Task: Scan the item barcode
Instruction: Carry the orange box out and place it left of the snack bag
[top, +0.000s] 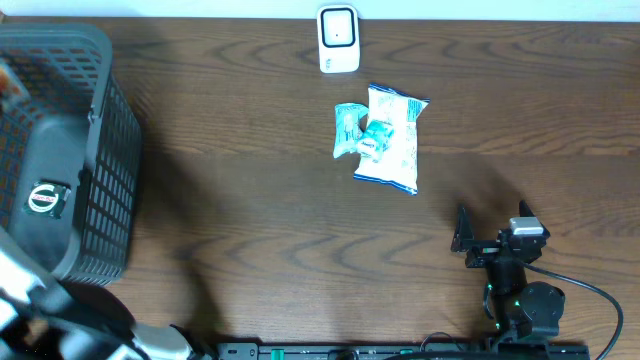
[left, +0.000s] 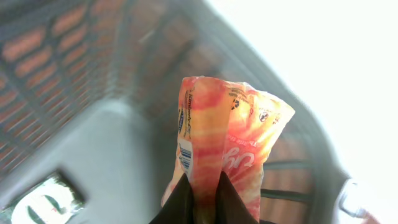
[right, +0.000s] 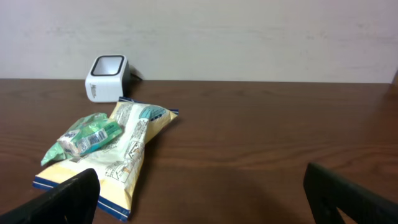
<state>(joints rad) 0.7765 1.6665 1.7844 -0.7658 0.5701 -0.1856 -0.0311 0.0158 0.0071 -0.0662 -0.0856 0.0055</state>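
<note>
Your left gripper (left: 206, 198) is pinching shut on the lower edge of the orange bag (left: 224, 137). The bag is standing up just above the fingers, inside the basket (left: 74, 124). What looks like a barcode (left: 185, 155) is showing on the bag's left edge. A dark, squarish packet with a round white mark is lying on the basket floor, down and left of the bag. Your right gripper (right: 199, 186) is sitting wide open, holding nothing, low over the counter (right: 280, 124). Beyond it a blue-and-white pouch (right: 124, 155) is lying with a green packet (right: 87, 137) resting partly on it. The scanner (right: 107, 78) is standing farthest back, well apart from the bag.
</note>
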